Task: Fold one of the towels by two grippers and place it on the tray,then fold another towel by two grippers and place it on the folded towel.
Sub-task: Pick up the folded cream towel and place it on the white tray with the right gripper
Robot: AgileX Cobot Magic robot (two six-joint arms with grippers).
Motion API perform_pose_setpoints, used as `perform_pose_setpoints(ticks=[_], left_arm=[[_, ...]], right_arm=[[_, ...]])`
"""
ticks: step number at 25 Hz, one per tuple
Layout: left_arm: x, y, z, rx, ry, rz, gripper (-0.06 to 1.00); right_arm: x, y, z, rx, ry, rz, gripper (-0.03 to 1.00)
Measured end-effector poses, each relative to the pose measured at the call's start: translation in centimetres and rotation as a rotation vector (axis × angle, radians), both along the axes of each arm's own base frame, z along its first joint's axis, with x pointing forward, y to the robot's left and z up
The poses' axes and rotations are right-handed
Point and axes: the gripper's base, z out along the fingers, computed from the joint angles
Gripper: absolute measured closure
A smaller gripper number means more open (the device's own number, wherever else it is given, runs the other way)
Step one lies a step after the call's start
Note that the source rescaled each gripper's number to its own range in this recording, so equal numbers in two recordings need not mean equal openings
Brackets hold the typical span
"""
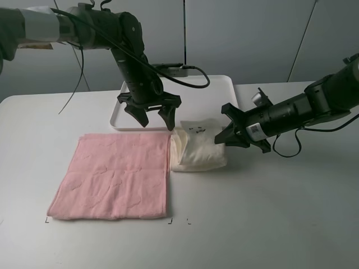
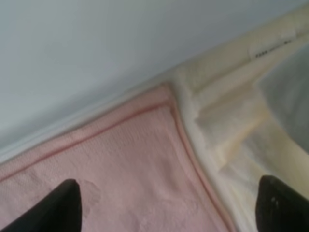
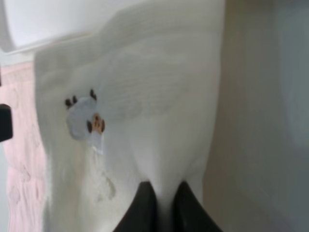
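The right gripper (image 1: 225, 136) is clamped on the right edge of the folded cream towel (image 1: 197, 151). The left gripper (image 1: 156, 123) hangs open by its upper-left corner, and the white tray (image 1: 219, 95) lies just above.

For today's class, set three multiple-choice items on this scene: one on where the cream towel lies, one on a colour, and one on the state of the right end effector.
1. In the high view, where does the cream towel lie relative to the pink towel?
A) on its left
B) on its right
C) on top of it

2. What colour is the towel spread flat?
A) pink
B) blue
C) green

3. How is the right end effector?
A) wide open
B) holding the pink towel
C) shut on the cream towel

Key:
1 B, it lies along the pink towel's right edge.
2 A, the flat one is pink.
3 C, the right wrist view shows it pinching the cream edge.
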Motion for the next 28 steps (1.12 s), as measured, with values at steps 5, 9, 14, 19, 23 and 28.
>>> perform_pose_setpoints(ticks=[5,9,14,19,23,28], left_arm=[[-0.3,0.3,1.3,0.000,-0.034,-0.010,0.01],[-1.1,0.9,3.4,-0.029,-0.109,0.003,0.01],[-2.4,1.7,4.8,-0.042,-0.140,0.009,0.01],[-2.7,1.8,5.8,-0.060,-0.168,0.014,0.01],[-2.7,1.8,5.9,-0.066,-0.170,0.017,0.01],[-2.8,1.6,5.9,-0.089,-0.160,0.014,0.01]], right_arm=[[2.2,0.3,2.9,-0.036,-0.091,0.078,0.95],[4.8,0.6,5.7,-0.093,-0.164,0.160,0.95],[7.6,1.6,9.4,-0.179,-0.274,0.247,0.95],[9.8,3.6,9.9,-0.158,-0.272,0.323,0.95],[11.1,6.0,10.4,-0.168,-0.305,0.372,0.95],[13.3,8.3,12.8,-0.137,-0.385,0.359,0.95]])
